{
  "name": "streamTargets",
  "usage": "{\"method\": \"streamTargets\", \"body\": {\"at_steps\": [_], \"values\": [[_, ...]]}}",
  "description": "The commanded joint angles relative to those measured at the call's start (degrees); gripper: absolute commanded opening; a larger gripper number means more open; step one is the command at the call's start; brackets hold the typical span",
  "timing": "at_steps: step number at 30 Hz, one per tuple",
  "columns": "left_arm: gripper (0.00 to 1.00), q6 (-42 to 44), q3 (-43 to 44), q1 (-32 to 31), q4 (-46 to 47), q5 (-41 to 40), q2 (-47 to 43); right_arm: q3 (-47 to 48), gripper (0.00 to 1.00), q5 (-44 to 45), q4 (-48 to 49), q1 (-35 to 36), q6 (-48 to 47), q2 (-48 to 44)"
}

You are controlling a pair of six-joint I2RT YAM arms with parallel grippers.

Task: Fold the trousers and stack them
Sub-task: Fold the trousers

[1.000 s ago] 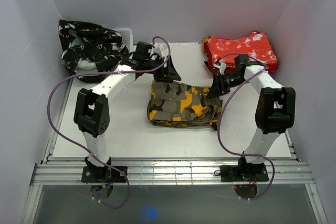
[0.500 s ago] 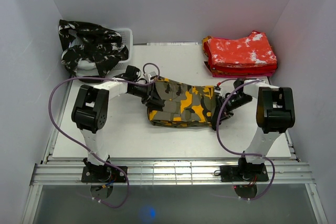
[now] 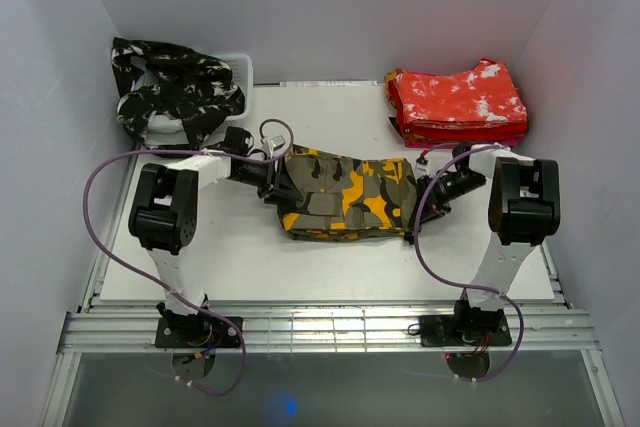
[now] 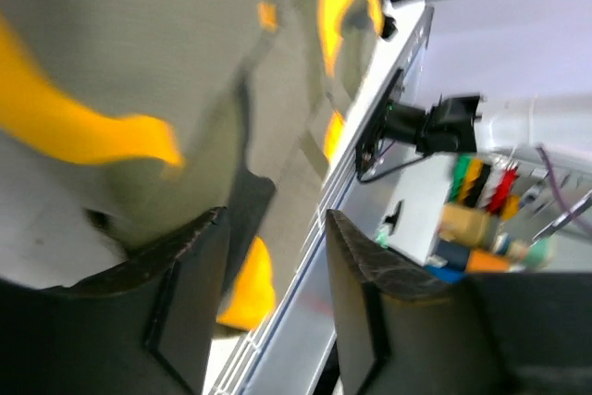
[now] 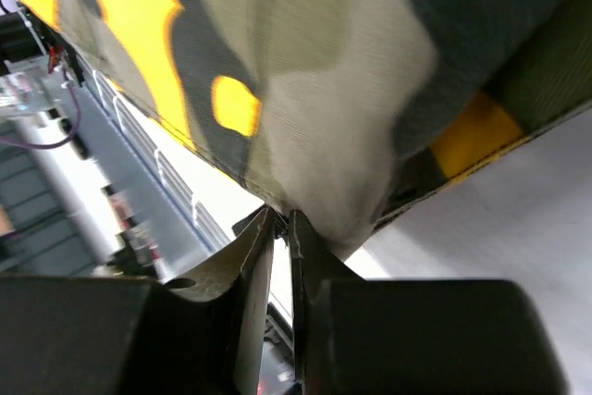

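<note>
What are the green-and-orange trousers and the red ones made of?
The olive trousers look like soft, matte woven cloth: they fold and crease, and the right wrist view shows a fine weave. The red trousers seem the same kind of cloth, lying folded in a stack. Which fibre, I cannot tell.

**One high view, two close**

The top camera looks down from behind both arms point(image 3: 165, 217) over the whole table point(image 3: 200, 267). Each wrist camera peers past its own fingers point(image 4: 176, 302), right up against the trousers point(image 3: 345, 195), which all three views share.
</note>
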Motion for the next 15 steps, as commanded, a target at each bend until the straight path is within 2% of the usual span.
{"method": "streamTargets", "body": {"at_steps": [1,5,8,9,12,15], "values": [[0.59,10.01,1.91,0.25,-4.2,5.88,-11.47,5.2,0.18,-2.82,-3.01,-0.22,-5.91,-5.7],[0.61,5.29,-1.77,-0.97,-1.48,8.96,-17.8,10.47,0.22,-10.11,-4.69,-0.05,-6.09,-10.63],[0.6,0.27,-5.82,-2.55,3.43,9.93,-19.75,9.96,0.26,-13.2,-2.51,1.18,-3.91,-12.91],[0.59,-3.75,-9.23,-2.91,7.45,9.93,-20.45,8.39,0.29,-13.46,-1.28,1.71,-3.11,-13.09],[0.58,-10.43,-15.3,-4.49,15.01,9.23,-19.06,4.01,0.33,-13.81,3.2,3.98,0.05,-11.52],[0.57,-14.93,-19.09,-4.76,18.2,5.64,-15.2,0.57,0.34,-12.25,7.42,4.26,2.16,-7.13]]}}
